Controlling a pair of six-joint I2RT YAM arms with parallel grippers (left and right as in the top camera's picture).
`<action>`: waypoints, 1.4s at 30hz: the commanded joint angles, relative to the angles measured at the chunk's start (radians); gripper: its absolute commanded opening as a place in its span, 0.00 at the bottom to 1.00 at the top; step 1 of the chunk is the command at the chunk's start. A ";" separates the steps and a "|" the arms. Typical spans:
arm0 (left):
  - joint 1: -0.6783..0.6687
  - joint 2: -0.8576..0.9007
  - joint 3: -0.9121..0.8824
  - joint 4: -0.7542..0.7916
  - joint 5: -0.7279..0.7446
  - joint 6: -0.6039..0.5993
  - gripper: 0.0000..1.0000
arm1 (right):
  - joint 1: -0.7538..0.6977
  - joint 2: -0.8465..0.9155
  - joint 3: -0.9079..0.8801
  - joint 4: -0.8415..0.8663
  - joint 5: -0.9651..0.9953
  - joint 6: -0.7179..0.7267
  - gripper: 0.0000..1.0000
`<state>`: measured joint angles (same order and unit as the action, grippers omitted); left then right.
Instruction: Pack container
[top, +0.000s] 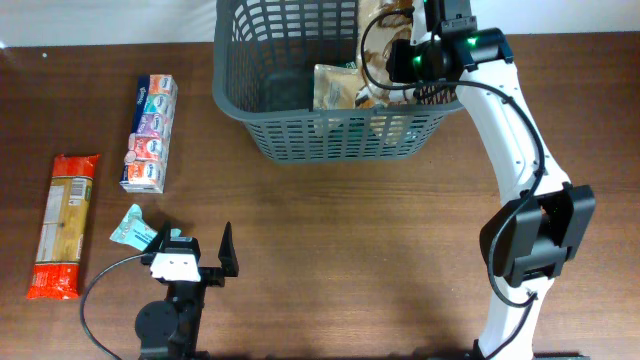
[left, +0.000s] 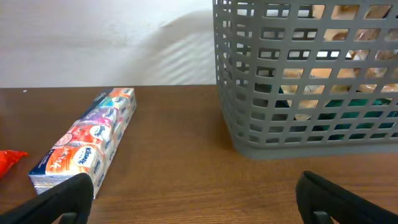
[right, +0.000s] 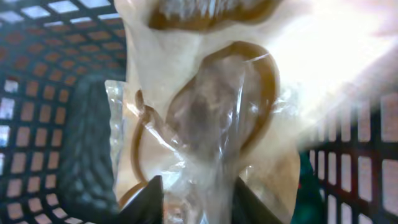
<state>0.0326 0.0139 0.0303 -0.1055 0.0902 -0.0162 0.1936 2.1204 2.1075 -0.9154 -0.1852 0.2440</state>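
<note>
The dark grey slotted container (top: 300, 140) stands at the back middle of the table, seen also in the left wrist view (left: 298, 134) and around the right wrist view (right: 56, 93). My right gripper (top: 432, 45) hangs over the container's right side, opening on a clear and beige food packet (right: 205, 118) with brown markings (top: 378, 30). Another beige packet (top: 335, 88) lies inside. My left gripper (top: 195, 262) is open and empty, low over the table near the front left (left: 193, 199).
A pack of tissue packets (top: 150, 132) lies left of the container, also in the left wrist view (left: 87, 146). An orange pasta packet (top: 63, 226) lies at the far left. A small teal packet (top: 130, 228) lies by the left gripper.
</note>
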 joint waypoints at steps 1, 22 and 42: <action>0.005 -0.008 -0.007 0.003 0.007 0.006 0.99 | 0.005 -0.017 0.013 0.002 -0.006 -0.023 0.53; 0.005 -0.008 -0.007 0.003 0.008 0.006 0.99 | -0.053 -0.018 0.628 -0.214 0.282 -0.140 0.99; 0.005 -0.008 -0.007 0.003 0.008 0.006 0.99 | -0.505 -0.033 0.797 -0.651 0.560 -0.132 0.99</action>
<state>0.0326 0.0139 0.0303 -0.1055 0.0906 -0.0162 -0.2840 2.1193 2.8883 -1.5444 0.3450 0.1085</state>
